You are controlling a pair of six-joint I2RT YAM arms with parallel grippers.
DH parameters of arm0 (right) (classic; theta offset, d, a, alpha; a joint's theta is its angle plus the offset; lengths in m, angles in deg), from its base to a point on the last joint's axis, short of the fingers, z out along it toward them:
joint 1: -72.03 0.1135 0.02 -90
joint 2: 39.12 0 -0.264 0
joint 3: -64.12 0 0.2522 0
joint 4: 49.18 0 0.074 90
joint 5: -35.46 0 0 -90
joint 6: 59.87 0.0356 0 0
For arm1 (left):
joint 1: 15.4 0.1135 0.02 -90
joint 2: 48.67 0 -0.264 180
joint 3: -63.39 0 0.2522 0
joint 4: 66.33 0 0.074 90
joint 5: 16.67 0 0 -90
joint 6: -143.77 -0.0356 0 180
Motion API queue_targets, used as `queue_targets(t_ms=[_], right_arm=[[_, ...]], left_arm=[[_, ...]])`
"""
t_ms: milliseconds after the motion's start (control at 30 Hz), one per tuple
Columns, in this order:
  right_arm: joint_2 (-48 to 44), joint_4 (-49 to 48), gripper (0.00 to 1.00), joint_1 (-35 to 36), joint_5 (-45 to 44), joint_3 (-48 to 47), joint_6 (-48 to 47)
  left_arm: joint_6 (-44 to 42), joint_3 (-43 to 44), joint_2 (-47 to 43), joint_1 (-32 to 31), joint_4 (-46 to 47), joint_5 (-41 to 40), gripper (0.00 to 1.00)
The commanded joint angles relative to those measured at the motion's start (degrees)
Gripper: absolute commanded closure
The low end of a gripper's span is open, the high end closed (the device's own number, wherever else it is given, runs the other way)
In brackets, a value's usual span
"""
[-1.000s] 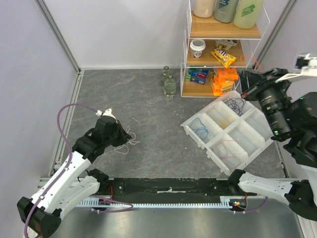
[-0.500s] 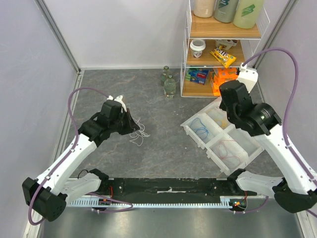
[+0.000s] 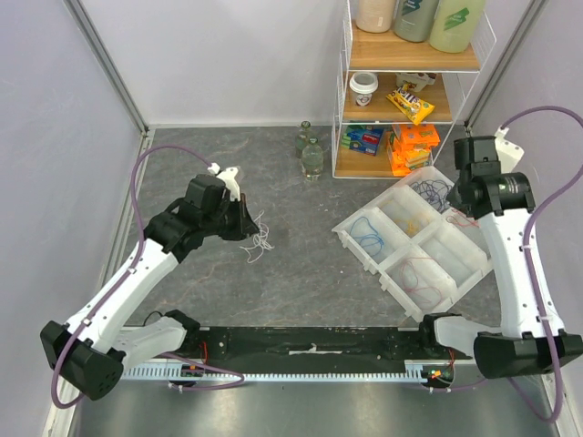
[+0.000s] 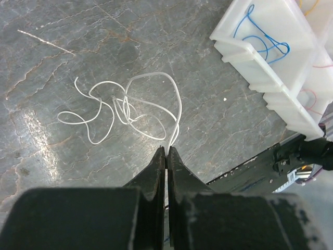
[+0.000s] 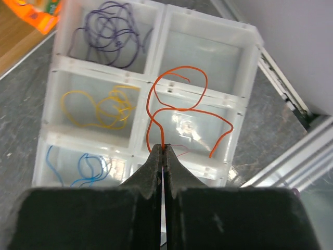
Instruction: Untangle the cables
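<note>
The left gripper (image 4: 166, 151) is pinched shut on one end of the white cable (image 4: 130, 107), whose loose loops hang over the table (image 4: 62, 62). In the top view it is only a small squiggle. The right gripper (image 5: 163, 148) is clamped on the orange cable (image 5: 148, 117), which hangs over the tray (image 5: 151, 78). Its wrist view shows that grip, which the arm hides from above. The compartments beyond hold a yellow cable (image 5: 101, 107) and a purple cable (image 5: 109, 34).
</note>
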Motion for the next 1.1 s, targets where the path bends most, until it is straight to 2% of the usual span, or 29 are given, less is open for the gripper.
queue_targets(t_ms=[0,233,467,667,1067], right_arm=[[3.24,1.04,1.0,-7.51,3.19,-3.98,-4.64],[10.27,-1.24,1.0,-16.67,5.91,-6.01,-8.77],[16.51,-3.18,1.0,-24.75,14.35,-5.83,-12.64],[19.24,-3.09,1.0,-26.69,17.25,-7.68,-14.4],[22.14,-7.13,1.0,-26.78,21.56,-2.86,-15.11]], left_arm=[[-6.32,0.85,-2.87,-2.27,1.66,0.57,0.98],[-12.04,-1.61,-8.93,-6.4,2.81,-2.07,0.98],[-14.68,-3.19,-12.72,-7.2,2.1,-4.96,0.98],[-15.47,-3.54,-12.99,-7.37,2.45,-5.76,0.98],[-13.37,-1.0,-9.39,-7.29,1.58,-4.71,0.98]])
